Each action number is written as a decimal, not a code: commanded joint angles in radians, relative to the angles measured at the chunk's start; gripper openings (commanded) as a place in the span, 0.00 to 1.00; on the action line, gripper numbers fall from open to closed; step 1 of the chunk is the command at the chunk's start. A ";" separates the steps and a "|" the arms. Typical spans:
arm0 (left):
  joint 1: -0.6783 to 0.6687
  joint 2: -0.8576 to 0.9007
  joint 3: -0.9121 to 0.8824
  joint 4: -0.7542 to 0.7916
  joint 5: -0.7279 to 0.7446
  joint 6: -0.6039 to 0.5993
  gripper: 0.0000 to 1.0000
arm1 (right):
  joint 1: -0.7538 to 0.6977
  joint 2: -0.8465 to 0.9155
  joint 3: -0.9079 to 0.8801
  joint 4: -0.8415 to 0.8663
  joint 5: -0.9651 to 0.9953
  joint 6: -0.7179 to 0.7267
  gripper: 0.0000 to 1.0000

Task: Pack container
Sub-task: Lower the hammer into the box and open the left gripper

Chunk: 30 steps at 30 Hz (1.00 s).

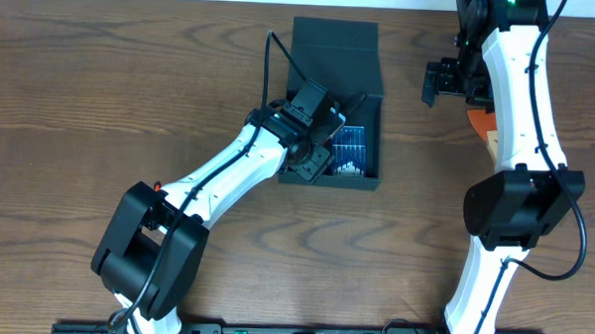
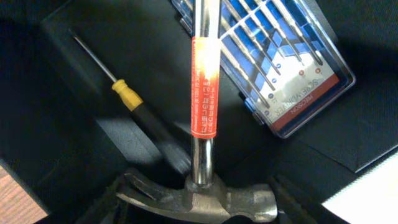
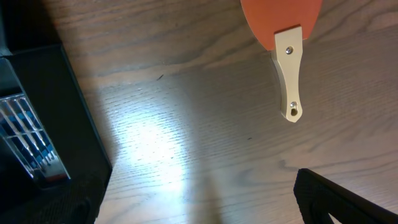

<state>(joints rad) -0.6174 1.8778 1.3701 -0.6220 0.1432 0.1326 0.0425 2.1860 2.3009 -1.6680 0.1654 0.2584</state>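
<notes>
1. Beyond the right gripper's (image 1: 437,85) fingers there is bare table (image 3: 186,124) and an orange paddle (image 3: 287,62) with a cream handle. In the overhead view the right arm hides most of the paddle.
2. Only the left wrist view shows a hammer (image 2: 205,87) and a yellow-collared screwdriver (image 2: 127,96). The hammer's head lies nearest the left gripper's (image 1: 316,153) fingers.
3. The container (image 1: 364,110) sits under the left fingers with its lid open. It holds 2 things (the screwdriver and a blue bit case (image 2: 292,68)).
4. I cannot tell whether either gripper's fingers are apart or together.

Near-black square cardboard container (image 1: 336,59), flap lid open backward, lying flat at table (image 1: 102,81) far centre
</notes>
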 commanded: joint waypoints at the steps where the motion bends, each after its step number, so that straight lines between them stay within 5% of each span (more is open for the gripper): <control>1: -0.001 0.014 0.023 -0.001 0.002 0.010 0.67 | 0.005 0.004 0.014 0.000 0.003 -0.009 0.99; 16: -0.001 0.014 0.023 -0.001 0.002 0.010 0.67 | 0.004 0.004 0.014 0.000 0.003 -0.009 0.99; 22: -0.001 0.014 0.023 0.002 0.002 0.010 0.84 | 0.004 0.004 0.014 0.000 0.002 -0.009 0.99; 30: -0.001 0.014 0.024 0.012 0.002 0.010 0.84 | 0.004 0.004 0.014 0.000 0.002 -0.009 0.99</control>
<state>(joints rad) -0.6174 1.8778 1.3705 -0.6132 0.1432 0.1322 0.0425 2.1860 2.3009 -1.6680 0.1654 0.2584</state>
